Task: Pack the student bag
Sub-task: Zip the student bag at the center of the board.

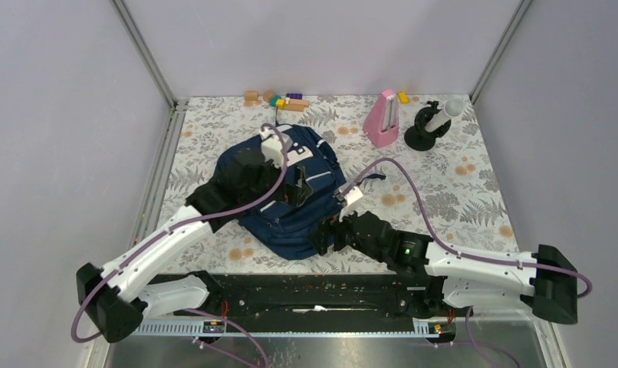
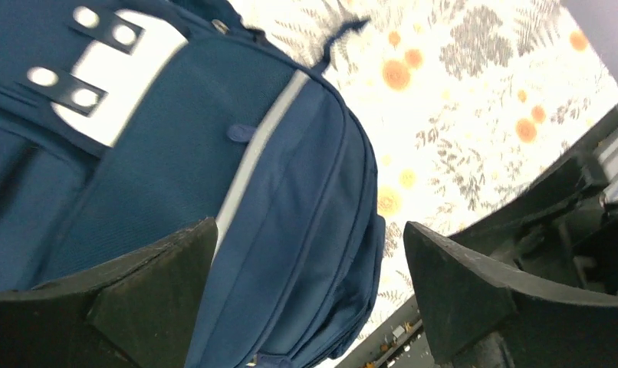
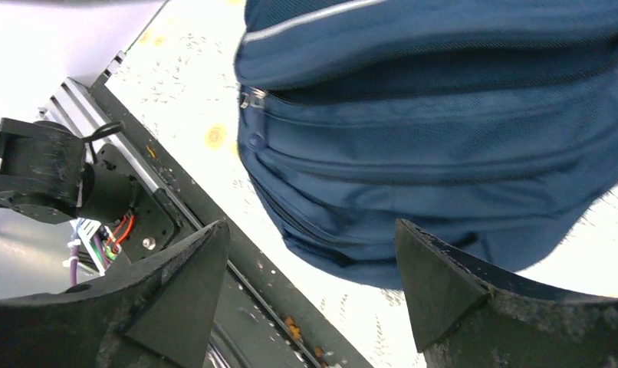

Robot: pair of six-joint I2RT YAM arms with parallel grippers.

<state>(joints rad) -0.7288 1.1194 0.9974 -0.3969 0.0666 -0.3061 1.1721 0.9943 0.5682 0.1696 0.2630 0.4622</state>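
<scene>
The student bag (image 1: 290,207), navy blue with thin white stripes, lies flat in the middle of the floral table. My left gripper (image 1: 300,186) hovers over its top, open, with nothing between its fingers. In the left wrist view the left gripper (image 2: 310,225) looks down on the student bag (image 2: 290,192) and the white patch (image 2: 129,84) on its front pocket. My right gripper (image 1: 327,234) sits at the bag's near right edge, open and holding nothing. From the right wrist, the right gripper (image 3: 311,223) faces the student bag (image 3: 444,153), with a zipper pull (image 3: 252,96) at the bag's left end.
Coloured wooden blocks (image 1: 279,100) lie at the back edge. A pink wedge-shaped object (image 1: 382,119) and a black stand with a white tube (image 1: 430,125) stand at the back right. A metal rail (image 1: 313,284) runs along the near edge.
</scene>
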